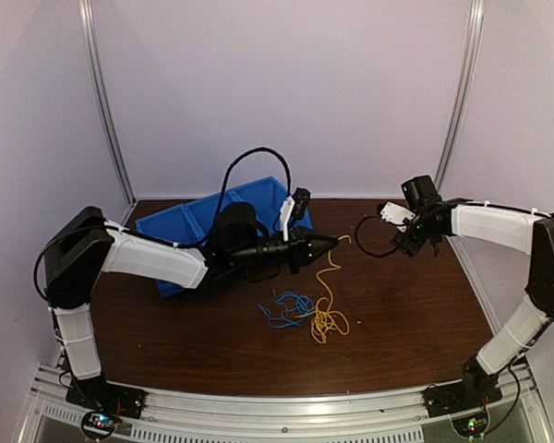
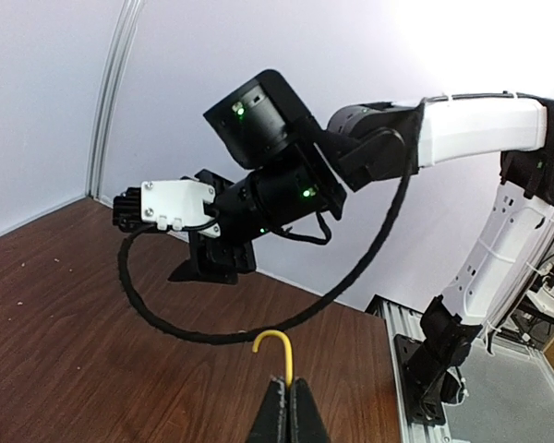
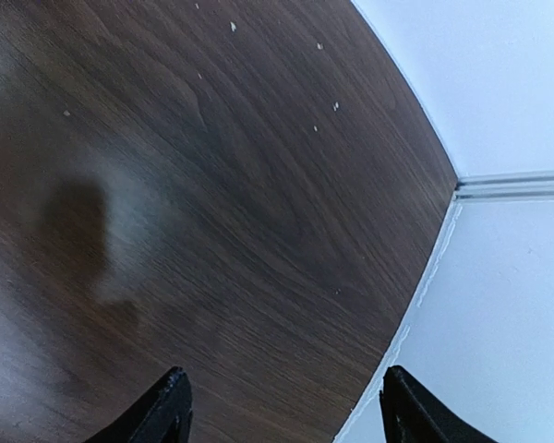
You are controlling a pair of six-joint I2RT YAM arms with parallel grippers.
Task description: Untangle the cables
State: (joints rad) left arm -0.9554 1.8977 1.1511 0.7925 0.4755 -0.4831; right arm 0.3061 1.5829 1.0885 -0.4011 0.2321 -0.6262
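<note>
My left gripper point(image 1: 332, 243) is shut on the end of the yellow cable point(image 1: 330, 277), held above the table; in the left wrist view the gripper point(image 2: 289, 386) pinches the wire, whose hooked tip point(image 2: 275, 343) sticks out beyond the fingertips. The yellow cable hangs down from it to a loose yellow coil point(image 1: 327, 323) on the table. A blue cable point(image 1: 286, 308) lies tangled just left of that coil. No red cable shows. My right gripper point(image 1: 397, 242) is open and empty above the far right of the table; its wrist view point(image 3: 282, 401) shows only bare wood between the fingers.
A blue bin point(image 1: 203, 220) stands at the back left, behind my left arm. The right arm's thick black cable point(image 1: 362, 242) loops near its gripper. The dark wooden table point(image 1: 415, 314) is walled in white, its right edge close to the right gripper.
</note>
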